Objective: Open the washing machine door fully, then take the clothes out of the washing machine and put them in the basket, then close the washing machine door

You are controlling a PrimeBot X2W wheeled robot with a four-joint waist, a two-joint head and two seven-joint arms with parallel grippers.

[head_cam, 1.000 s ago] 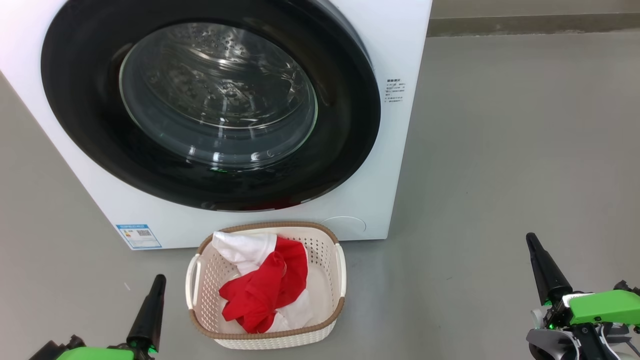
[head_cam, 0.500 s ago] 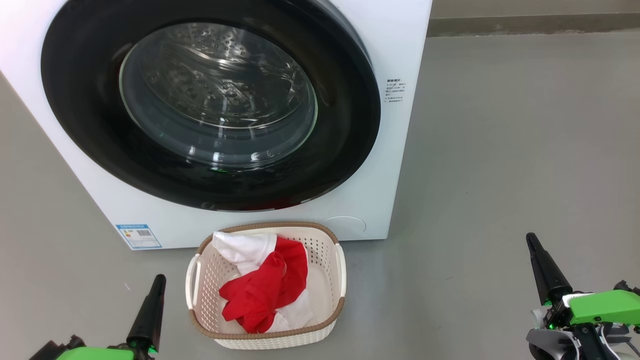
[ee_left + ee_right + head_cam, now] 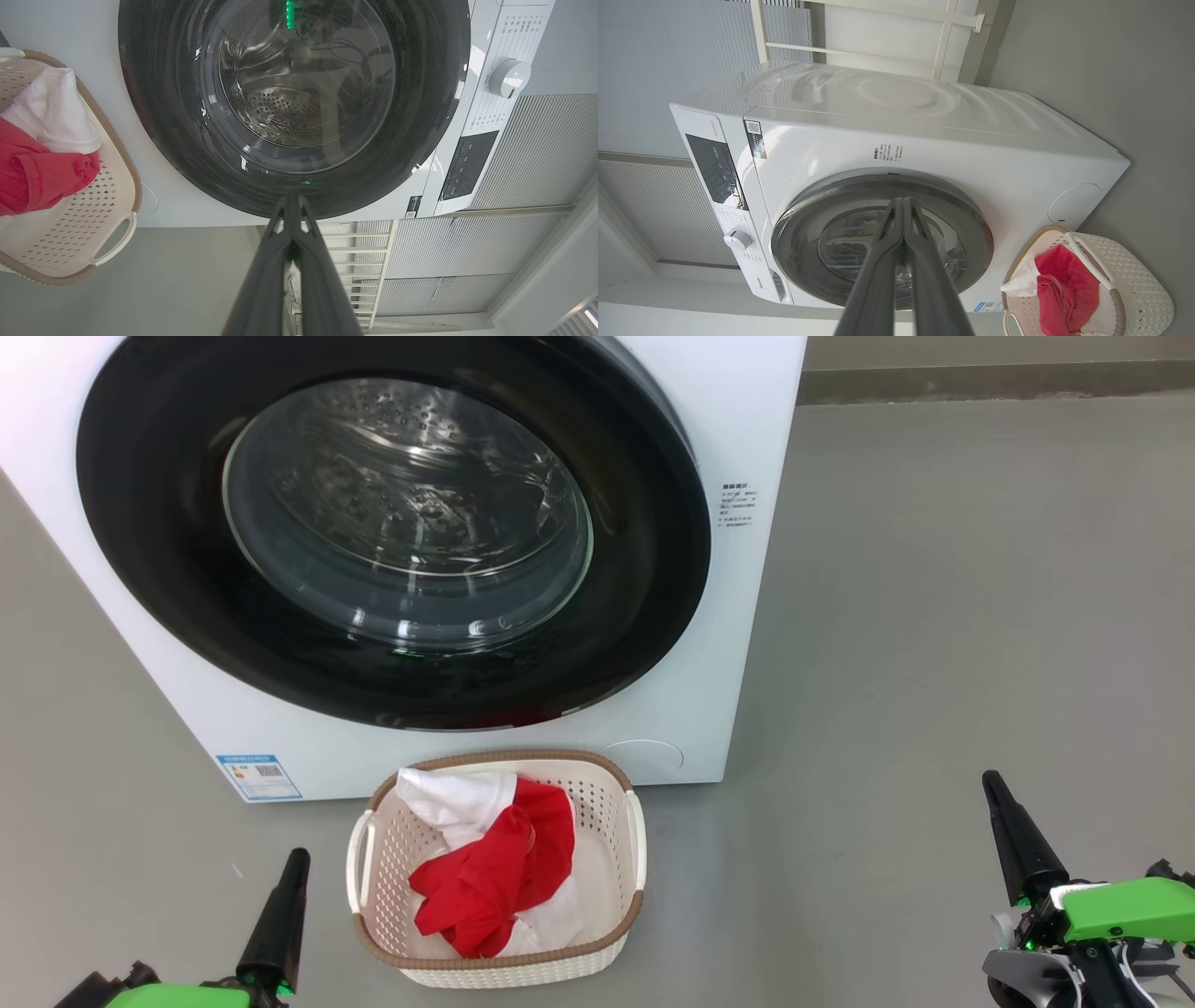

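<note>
The white washing machine (image 3: 738,420) fills the upper left of the head view, its round black-ringed door (image 3: 644,579) lying flush against the front, shut. On the floor just before it stands the cream basket (image 3: 611,803) holding the clothes (image 3: 495,882), one red and one white. My left gripper (image 3: 297,855) points up at the lower left beside the basket, shut and holding nothing. My right gripper (image 3: 990,777) stands shut and bare at the lower right. Both wrist views look along closed fingers (image 3: 290,205) (image 3: 902,203) at the door.
Grey floor (image 3: 934,663) spreads to the right of the machine up to a wall skirting (image 3: 990,378). A control panel and knob (image 3: 509,77) sit on the machine's front. A blue label (image 3: 260,777) marks its lower left corner.
</note>
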